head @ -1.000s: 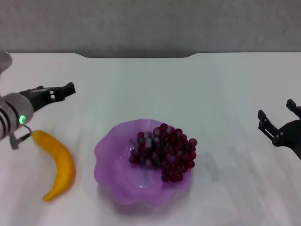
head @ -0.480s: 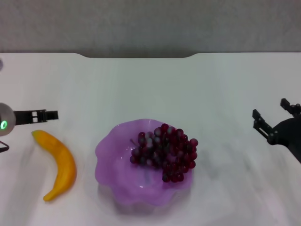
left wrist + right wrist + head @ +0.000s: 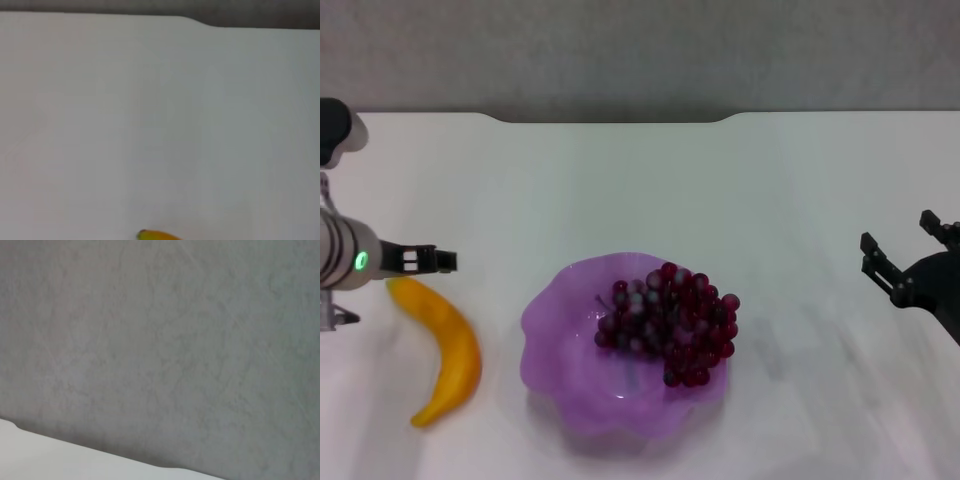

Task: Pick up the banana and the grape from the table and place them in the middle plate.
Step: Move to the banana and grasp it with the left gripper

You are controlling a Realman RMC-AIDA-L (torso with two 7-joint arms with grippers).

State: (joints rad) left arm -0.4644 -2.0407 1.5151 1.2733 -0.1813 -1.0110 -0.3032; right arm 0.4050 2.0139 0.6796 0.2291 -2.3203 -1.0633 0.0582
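The banana lies on the white table at the left, dark tip pointing away from me. Its tip also shows in the left wrist view. The grape bunch lies inside the purple scalloped middle plate at the front centre. My left gripper hovers just over the far end of the banana and points right. My right gripper is open and empty, off at the right edge, well clear of the plate.
The table's notched far edge meets a grey wall. Bare white tabletop lies between the banana and the plate, and between the plate and my right gripper.
My left gripper has come down and toward me, from behind the banana to just over its far end. My right gripper has shifted slightly. Banana, grapes and plate have not moved.
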